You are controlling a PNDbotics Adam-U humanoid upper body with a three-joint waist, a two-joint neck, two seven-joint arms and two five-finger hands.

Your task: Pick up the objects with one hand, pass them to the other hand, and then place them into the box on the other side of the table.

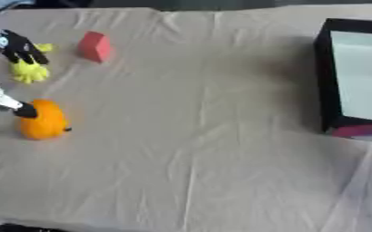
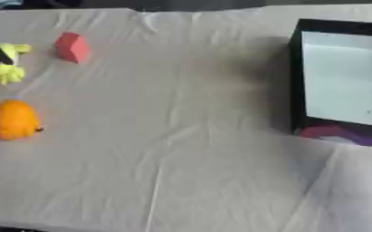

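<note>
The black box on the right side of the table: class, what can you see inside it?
Inside the black box only a pale, bare floor shows; no object is visible. Its right part is cut off by the picture's edge.

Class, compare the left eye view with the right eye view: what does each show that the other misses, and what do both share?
Only the left eye view shows much of the left hand: black fingers over the yellow object, more by the orange object, and a black and white part at the left edge. Only the right eye view shows a dark strip at the right edge, over the box. Both share the yellow and orange objects, the red block, the black box and the cloth.
</note>
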